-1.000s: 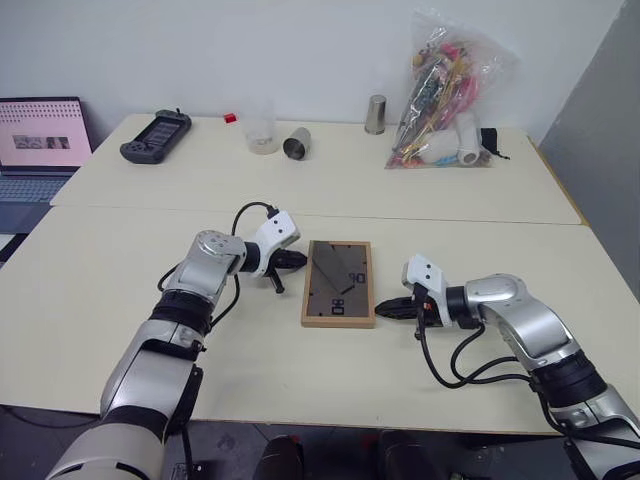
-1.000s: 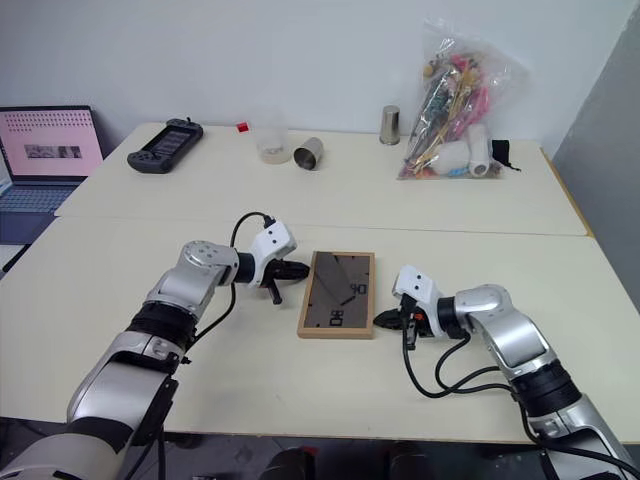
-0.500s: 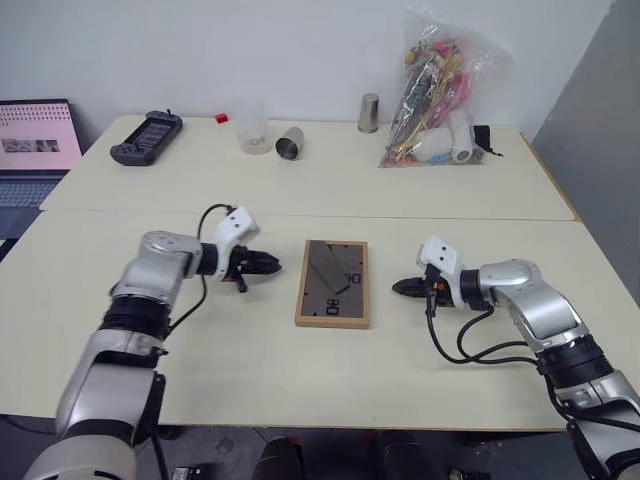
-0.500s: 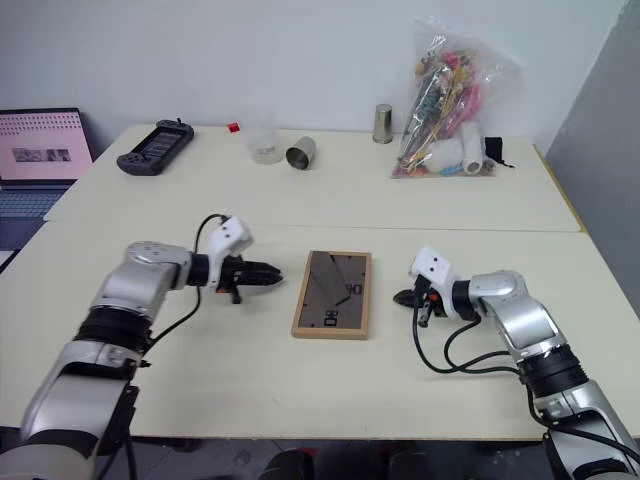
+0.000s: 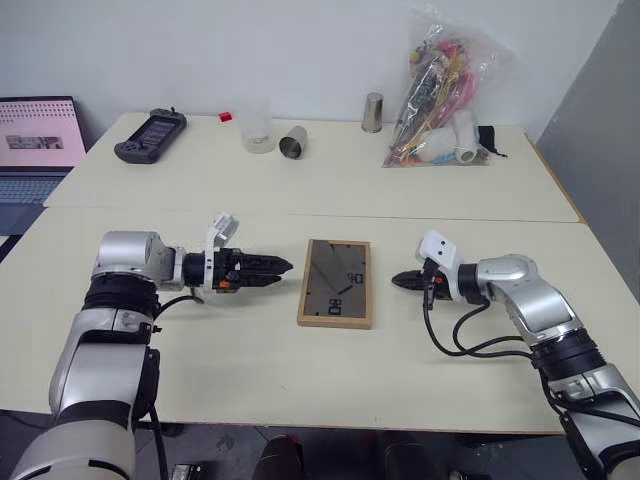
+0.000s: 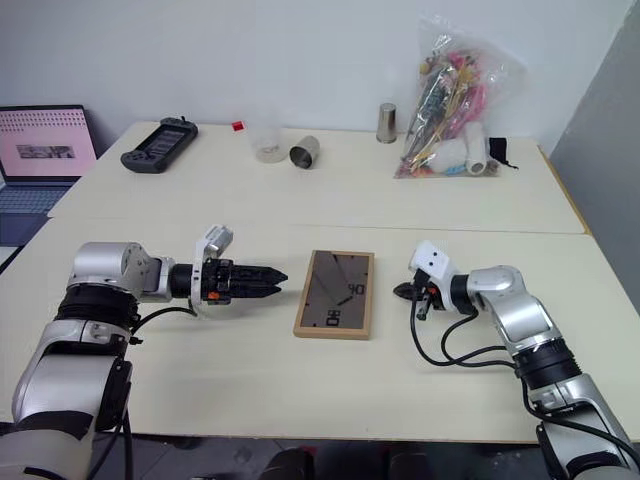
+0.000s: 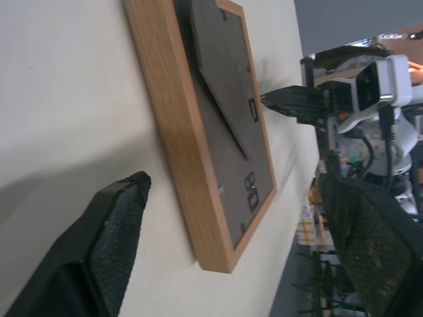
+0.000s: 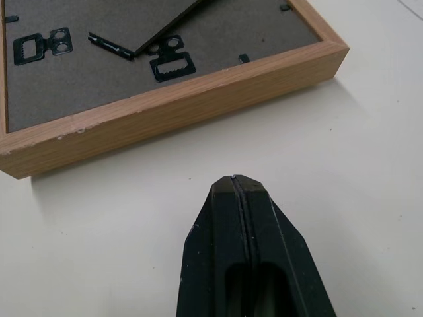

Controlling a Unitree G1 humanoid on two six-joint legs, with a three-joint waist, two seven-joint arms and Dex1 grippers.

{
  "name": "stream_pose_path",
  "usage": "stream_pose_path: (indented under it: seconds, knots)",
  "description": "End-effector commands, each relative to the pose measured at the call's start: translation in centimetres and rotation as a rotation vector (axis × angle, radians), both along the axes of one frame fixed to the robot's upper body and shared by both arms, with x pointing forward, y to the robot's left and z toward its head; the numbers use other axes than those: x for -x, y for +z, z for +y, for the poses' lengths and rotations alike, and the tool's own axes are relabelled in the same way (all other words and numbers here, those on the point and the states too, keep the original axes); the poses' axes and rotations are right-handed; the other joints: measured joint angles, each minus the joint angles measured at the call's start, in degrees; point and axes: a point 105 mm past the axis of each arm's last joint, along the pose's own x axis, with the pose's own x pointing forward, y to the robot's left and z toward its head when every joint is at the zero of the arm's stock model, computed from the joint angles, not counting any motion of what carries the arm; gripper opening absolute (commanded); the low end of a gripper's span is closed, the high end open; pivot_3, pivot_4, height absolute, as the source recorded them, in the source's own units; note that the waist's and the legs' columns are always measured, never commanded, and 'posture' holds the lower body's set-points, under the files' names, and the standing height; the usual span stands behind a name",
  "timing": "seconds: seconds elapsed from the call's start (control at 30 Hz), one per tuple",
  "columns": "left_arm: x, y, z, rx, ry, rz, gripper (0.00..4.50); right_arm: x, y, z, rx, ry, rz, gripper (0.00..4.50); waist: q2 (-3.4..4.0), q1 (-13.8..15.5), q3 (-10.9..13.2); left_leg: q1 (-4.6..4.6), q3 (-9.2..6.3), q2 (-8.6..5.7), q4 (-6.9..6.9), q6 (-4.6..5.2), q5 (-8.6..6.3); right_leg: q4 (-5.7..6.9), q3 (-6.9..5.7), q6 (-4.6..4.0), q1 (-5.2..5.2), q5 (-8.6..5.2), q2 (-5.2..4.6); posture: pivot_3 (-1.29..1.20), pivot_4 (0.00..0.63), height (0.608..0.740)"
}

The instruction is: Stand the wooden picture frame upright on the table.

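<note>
- We are looking at one wooden picture frame (image 5: 337,283). It is lying flat on the table (image 5: 250,350), with its dark grey back facing up.
- The frame is sitting in the middle part of the table, closer to the near edge than the far edge, and far from every corner.
- So we are thinking the job is not done yet. The frame is not standing up, and nothing is holding it.
- We are seeing two grippers, one on each side of the frame.
- Our left gripper (image 5: 272,267) is pointing at the frame's left edge. Its two black fingers (image 7: 115,224) are spread wide apart, and the frame's wooden edge is showing between them in the left wrist view. It is near the frame and not touching it.
- Our right gripper (image 5: 403,281) is pointing at the frame's right edge. Its fingers are pressed tight together and are holding nothing. It is just beside the frame, with a bit of bare table between them.
- What is left, we think: grab the frame, tip it up, and set it down on its fold-out stand.
- At the far edge of the table we are counting one game controller (image 5: 151,135), one clear cup (image 5: 258,133), two metal cups (image 5: 294,142) and one plastic bag (image 5: 444,95) stuffed with colourful things.
- One laptop (image 5: 38,145) is sitting past the far left corner.
</note>
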Motion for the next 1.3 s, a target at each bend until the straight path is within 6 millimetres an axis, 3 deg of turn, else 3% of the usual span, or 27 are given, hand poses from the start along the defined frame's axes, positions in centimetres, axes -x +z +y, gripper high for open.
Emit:
stream_pose_path:
  seconds: [0.03, 0.33, 0.63, 0.87, 0.9, 1.0, 1.3]
  knots:
    - [0.6, -0.8, -1.0, -0.024, -0.043, 0.029, 4.49, 0.2, 0.8, 0.5, -0.005, 0.018, -0.040, 0.00, 0.00, 0.0, 0.0, 0.00, 0.00, 0.00, 0.00, 0.00, 0.00, 0.00, 0.00, 0.00, 0.00, 0.00, 0.00, 0.00, 0.150, 0.740]
    - [2.0, -3.3, -3.4, -0.033, -0.110, 0.161, 4.49, 0.9, -0.1, 3.8, -0.045, 0.060, -0.022, 0.00, 0.00, 0.0, 0.0, 0.01, 0.00, -0.02, 0.04, -0.01, 0.00, 0.08, 0.01, 0.00, 0.01, 0.00, -0.01, 0.00, 0.150, 0.740]
    - [1.5, -3.7, -4.7, -0.049, -0.131, 0.088, 4.49, 0.8, 0.3, 6.6, -0.073, 0.105, -0.030, 0.00, 0.01, 0.5, 0.0, 0.08, -0.01, -0.07, 0.08, -0.01, 0.01, 0.09, 0.01, 0.01, 0.11, 0.00, -0.06, 0.00, 0.150, 0.740]
    - [1.8, -3.5, -5.2, -0.034, -0.141, 0.042, 4.49, 0.7, -0.1, 6.7, -0.065, 0.111, -0.030, 0.00, 0.01, 0.8, 0.0, 0.09, -0.02, -0.10, 0.09, -0.01, 0.01, 0.11, 0.01, 0.01, 0.13, 0.01, -0.09, 0.00, 0.150, 0.740]
    - [1.7, -3.4, -5.1, -0.027, -0.135, 0.033, 4.14, 0.7, -0.2, 6.5, -0.062, 0.107, -0.030, 0.00, 0.01, 0.9, 0.0, 0.08, -0.02, -0.10, 0.09, -0.01, 0.01, 0.11, 0.01, 0.01, 0.13, 0.01, -0.09, 0.00, 0.150, 0.740]
    - [2.0, -3.0, -4.8, -0.011, -0.134, 0.019, 3.71, 0.7, -0.5, 5.8, -0.052, 0.093, -0.026, 0.00, 0.01, 0.9, 0.0, 0.08, -0.01, -0.10, 0.08, -0.01, 0.01, 0.10, 0.02, 0.01, 0.12, 0.01, -0.09, 0.00, 0.150, 0.740]
    - [2.7, -1.8, -3.6, 0.021, -0.121, 0.024, 1.80, 1.2, -1.7, 2.8, -0.008, 0.036, -0.015, 0.00, 0.01, 0.4, 0.0, 0.07, -0.01, -0.08, 0.05, -0.01, 0.01, 0.10, 0.03, 0.01, 0.08, 0.00, -0.07, 0.00, 0.150, 0.740]
